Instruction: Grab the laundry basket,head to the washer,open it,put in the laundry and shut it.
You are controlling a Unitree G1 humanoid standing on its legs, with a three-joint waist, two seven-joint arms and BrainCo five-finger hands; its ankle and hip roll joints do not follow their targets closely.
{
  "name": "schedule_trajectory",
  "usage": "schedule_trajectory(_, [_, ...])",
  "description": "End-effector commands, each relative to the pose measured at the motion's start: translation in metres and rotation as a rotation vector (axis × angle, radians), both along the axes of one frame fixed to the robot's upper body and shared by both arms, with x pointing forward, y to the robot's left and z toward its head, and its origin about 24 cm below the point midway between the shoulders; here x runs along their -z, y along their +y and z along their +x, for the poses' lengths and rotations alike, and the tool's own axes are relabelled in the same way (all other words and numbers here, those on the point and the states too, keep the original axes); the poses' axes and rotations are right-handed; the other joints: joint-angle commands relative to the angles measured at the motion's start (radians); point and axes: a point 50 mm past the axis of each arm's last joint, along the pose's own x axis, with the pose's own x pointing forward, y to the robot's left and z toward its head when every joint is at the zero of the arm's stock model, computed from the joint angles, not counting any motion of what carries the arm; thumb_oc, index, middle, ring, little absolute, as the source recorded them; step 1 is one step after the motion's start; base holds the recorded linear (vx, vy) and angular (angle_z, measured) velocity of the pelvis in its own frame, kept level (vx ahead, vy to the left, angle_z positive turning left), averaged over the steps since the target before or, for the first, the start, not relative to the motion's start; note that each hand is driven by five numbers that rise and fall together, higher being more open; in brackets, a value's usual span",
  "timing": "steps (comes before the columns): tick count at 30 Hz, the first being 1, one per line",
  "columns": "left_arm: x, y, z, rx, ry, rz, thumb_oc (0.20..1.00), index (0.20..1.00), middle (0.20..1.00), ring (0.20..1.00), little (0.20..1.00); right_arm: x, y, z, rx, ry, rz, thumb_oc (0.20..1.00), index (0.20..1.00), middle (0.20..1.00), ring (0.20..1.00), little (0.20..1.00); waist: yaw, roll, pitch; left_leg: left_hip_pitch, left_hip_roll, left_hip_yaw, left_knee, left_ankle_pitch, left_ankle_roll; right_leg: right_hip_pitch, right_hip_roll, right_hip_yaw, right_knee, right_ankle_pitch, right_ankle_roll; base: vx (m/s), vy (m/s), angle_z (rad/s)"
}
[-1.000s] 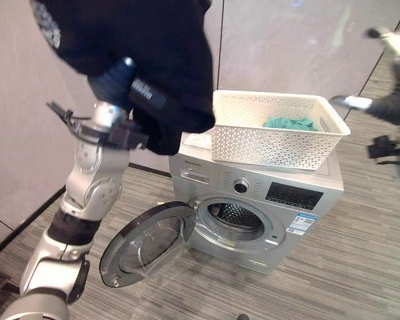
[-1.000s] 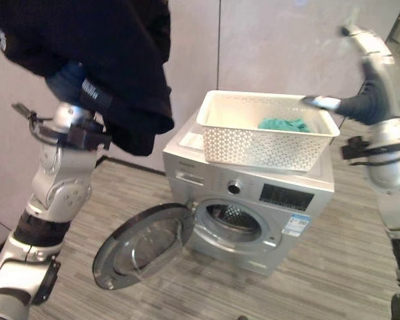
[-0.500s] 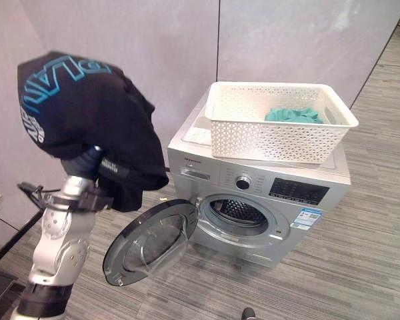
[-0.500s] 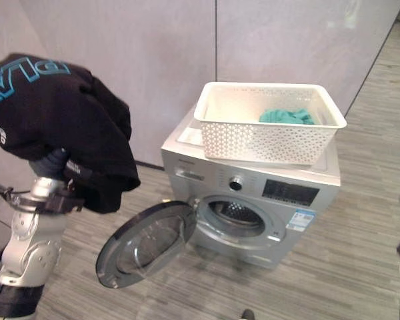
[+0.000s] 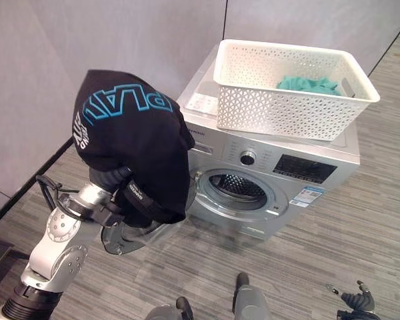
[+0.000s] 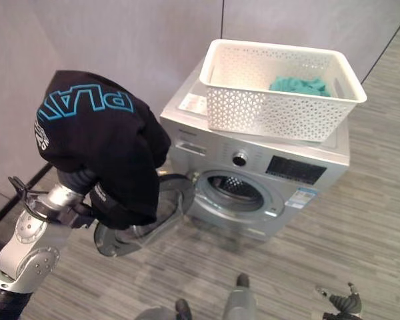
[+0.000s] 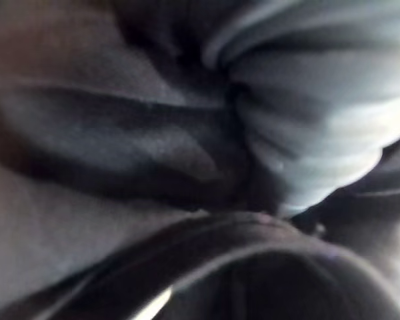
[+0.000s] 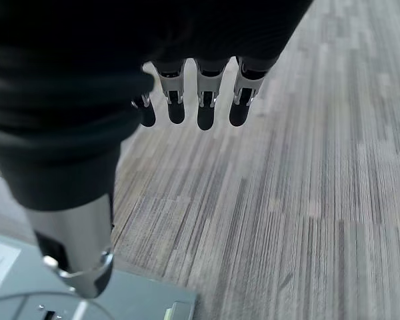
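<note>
A black garment [image 5: 130,140] with blue lettering is held in my raised left hand and hangs over it; dark cloth [image 7: 153,133] lies against the left wrist camera. It hangs just left of the silver washer [image 5: 300,167], in front of the open round door [image 6: 168,200]. The drum opening [image 5: 240,190] is uncovered. A white lattice laundry basket [image 5: 287,113] stands on top of the washer with a teal cloth [image 5: 310,85] inside. My right hand [image 8: 207,93] hangs low over the floor, fingers straight, holding nothing.
Grey wall panels [image 5: 120,40] stand right behind the washer. Striped grey flooring [image 5: 360,233] spreads in front and to the right. The open door juts out over the floor at the washer's left front.
My left arm has come down and toward the washer with the black garment, now in front of the door. The right arm has dropped from beside the basket to low down. The camera moved.
</note>
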Motion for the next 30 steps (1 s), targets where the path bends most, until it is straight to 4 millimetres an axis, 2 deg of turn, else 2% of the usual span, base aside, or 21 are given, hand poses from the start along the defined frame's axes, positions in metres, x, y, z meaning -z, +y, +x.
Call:
schedule_trajectory(1, [-0.025,-0.007,-0.011,0.039,-0.157,-0.073,0.200,0.200,0.200,0.200,0.200,-0.020,-0.026,0.010,-0.019,-0.039,-0.038,1.000,1.000,1.000,1.000,1.000,0.002,-0.004,-0.043,-0.032,0.019,-0.138,0.156,-0.078,-0.063,0.013,-0.048,-0.022,-0.018,0.033,0.055,-0.01,-0.183,0.11])
schedule_trajectory(3, [-0.020,-0.012,-0.008,0.054,-0.144,-0.084,0.200,0.200,0.200,0.200,0.200,-0.011,-0.021,0.006,-0.035,0.005,-0.001,1.000,1.000,1.000,1.000,1.000,0.011,-0.024,-0.040,-0.055,0.031,-0.162,0.182,-0.084,-0.078,0.017,-0.011,-0.009,-0.003,0.002,0.050,-0.02,-0.226,0.24])
schedule_trajectory(6, [-0.008,-0.017,-0.009,0.070,-0.088,-0.118,0.200,0.200,0.200,0.200,0.200,0.001,-0.018,-0.012,-0.071,0.133,0.042,1.000,1.000,1.000,1.000,1.000,0.027,-0.030,-0.037,-0.054,0.061,-0.192,0.179,-0.074,-0.095,0.040,0.033,-0.035,0.018,-0.045,0.035,0.00,-0.257,0.46])
schedule_trajectory(7, [-0.010,-0.021,-0.011,0.095,-0.090,-0.102,0.200,0.200,0.200,0.200,0.200,0.003,-0.016,-0.010,-0.199,0.226,0.020,1.000,1.000,1.000,1.000,1.000,0.035,-0.033,-0.023,-0.068,0.080,-0.211,0.186,-0.065,-0.106,0.046,0.051,-0.058,0.029,-0.064,0.025,-0.08,-0.278,0.36])
schedule_trajectory(10, [-0.009,-0.022,-0.013,0.108,-0.074,-0.092,0.200,0.200,0.200,0.200,0.200,0.002,-0.010,-0.006,-0.383,0.303,-0.018,1.000,1.000,1.000,1.000,1.000,0.033,-0.033,0.007,-0.095,0.104,-0.233,0.200,-0.050,-0.120,0.027,0.070,-0.065,0.064,-0.083,0.009,-0.13,-0.199,0.36])
schedule_trajectory(12, [-0.005,-0.024,-0.016,0.125,-0.050,-0.103,0.200,0.200,0.200,0.200,0.200,-0.004,-0.013,0.001,-0.455,0.311,-0.059,1.000,1.000,1.000,1.000,1.000,0.031,-0.032,0.025,-0.121,0.117,-0.245,0.205,-0.038,-0.128,0.005,0.079,-0.068,0.083,-0.091,0.003,-0.14,-0.146,0.16])
schedule_trajectory(15, [-0.001,-0.028,-0.016,0.135,-0.031,-0.098,0.200,0.200,0.200,0.200,0.200,-0.008,-0.018,0.007,-0.464,0.304,-0.082,1.000,1.000,1.000,1.000,1.000,0.029,-0.029,0.041,-0.147,0.130,-0.254,0.214,-0.028,-0.133,-0.027,0.087,-0.070,0.105,-0.098,-0.004,-0.10,-0.087,0.09])
schedule_trajectory(16, [0.007,-0.029,-0.017,0.128,0.006,-0.102,0.200,0.200,0.200,0.200,0.200,-0.013,-0.016,0.016,-0.511,0.288,-0.102,1.000,1.000,1.000,1.000,1.000,0.029,-0.026,0.062,-0.168,0.139,-0.258,0.211,-0.015,-0.137,-0.058,0.093,-0.068,0.127,-0.102,-0.010,-0.14,-0.112,0.12])
schedule_trajectory(19, [0.023,-0.031,-0.017,0.125,0.084,-0.090,0.200,0.200,0.200,0.200,0.200,-0.019,-0.018,0.021,-0.559,0.278,-0.137,1.000,1.000,1.000,1.000,1.000,0.024,-0.024,0.090,-0.196,0.143,-0.260,0.203,0.002,-0.144,-0.090,0.094,-0.070,0.143,-0.103,-0.014,-0.11,-0.091,0.00])
schedule_trajectory(20, [0.033,-0.032,-0.019,0.121,0.121,-0.056,0.200,0.200,0.200,0.200,0.200,-0.022,-0.018,0.025,-0.570,0.261,-0.146,1.000,1.000,1.000,1.000,1.000,0.021,-0.019,0.106,-0.211,0.145,-0.258,0.199,0.010,-0.144,-0.113,0.094,-0.065,0.152,-0.101,-0.015,-0.07,-0.055,0.03])
schedule_trajectory(21, [0.037,-0.034,-0.021,0.138,0.112,0.039,0.200,0.200,0.200,0.200,0.200,-0.023,-0.018,0.027,-0.585,0.262,-0.151,1.000,1.000,1.000,1.000,1.000,0.019,-0.013,0.118,-0.217,0.144,-0.254,0.196,0.012,-0.145,-0.124,0.092,-0.062,0.156,-0.101,-0.014,-0.05,-0.038,-0.02])
schedule_trajectory(23, [0.042,-0.032,-0.023,0.138,0.117,0.085,0.200,0.200,0.200,0.200,0.200,-0.027,-0.015,0.032,-0.632,0.248,-0.169,1.000,1.000,1.000,1.000,1.000,0.012,-0.009,0.137,-0.230,0.147,-0.243,0.198,0.012,-0.147,-0.149,0.089,-0.051,0.169,-0.102,-0.013,-0.04,-0.006,-0.04])
schedule_trajectory(26, [0.053,-0.034,-0.021,0.135,0.167,0.071,0.200,0.200,0.200,0.200,0.200,-0.030,-0.012,0.038,-0.664,0.226,-0.171,1.000,1.000,1.000,1.000,1.000,0.006,-0.012,0.150,-0.251,0.150,-0.230,0.207,0.011,-0.150,-0.181,0.091,-0.037,0.185,-0.102,-0.014,-0.05,-0.022,-0.11])
schedule_trajectory(28, [0.073,-0.040,-0.018,0.127,0.242,0.066,0.200,0.200,0.200,0.200,0.200,-0.034,-0.010,0.042,-0.692,0.207,-0.189,1.000,1.000,1.000,1.000,1.000,-0.005,-0.018,0.181,-0.293,0.161,-0.216,0.231,0.005,-0.153,-0.243,0.102,-0.020,0.211,-0.105,-0.017,-0.08,-0.066,-0.22])
schedule_trajectory(30, [0.082,-0.042,-0.014,0.108,0.273,0.081,0.200,0.200,0.200,0.200,0.200,-0.041,-0.009,0.048,-0.722,0.181,-0.219,1.000,1.000,1.000,1.000,1.000,-0.015,-0.026,0.197,-0.317,0.168,-0.210,0.249,0.001,-0.154,-0.274,0.107,-0.016,0.221,-0.104,-0.020,-0.05,-0.065,-0.19])
